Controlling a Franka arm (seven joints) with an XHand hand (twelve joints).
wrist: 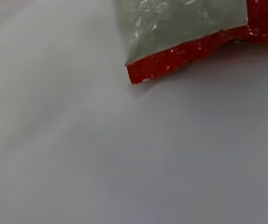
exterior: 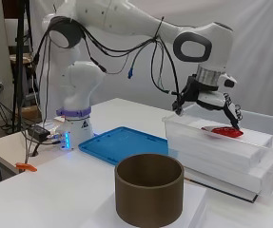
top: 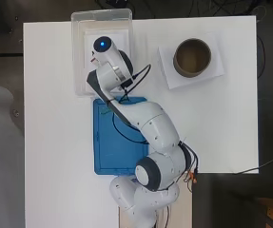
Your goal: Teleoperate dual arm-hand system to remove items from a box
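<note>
Hand (exterior: pixel 226 110) hangs over the clear box (exterior: pixel 188 135) at the desk's (top: pixel 50 142) far edge, fingers pointing down at a red packet (exterior: pixel 223 131) lying on white padding inside. Whether they pinch it, cannot tell. Blue tray (top: pixel 108 152) and brown pot (top: pixel 192 57) probably await unloaded items.

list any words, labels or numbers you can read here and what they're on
None can be read.
Red packet in the clear box: red edge and clear film, no print shows.
Arm base: a small dark mark, too small to read.
Brown cylinder, blue tray and the hand: no text visible.
</note>
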